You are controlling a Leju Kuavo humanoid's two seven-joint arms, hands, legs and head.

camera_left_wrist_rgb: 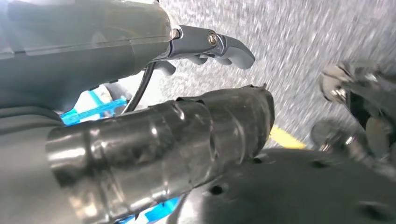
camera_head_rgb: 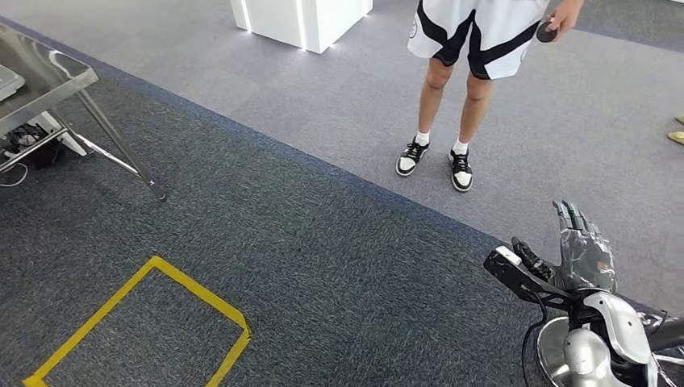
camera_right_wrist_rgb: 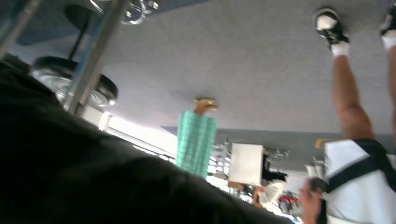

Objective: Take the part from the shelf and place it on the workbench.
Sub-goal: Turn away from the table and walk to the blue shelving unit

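Right robot hand (camera_head_rgb: 582, 250) raised, fingers straight; person (camera_head_rgb: 468, 48) beyond

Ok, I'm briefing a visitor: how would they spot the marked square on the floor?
Look at the dark grey carpet in front of the steel table. Below the table's leg lies a yellow tape square, the one bright outline on the floor.
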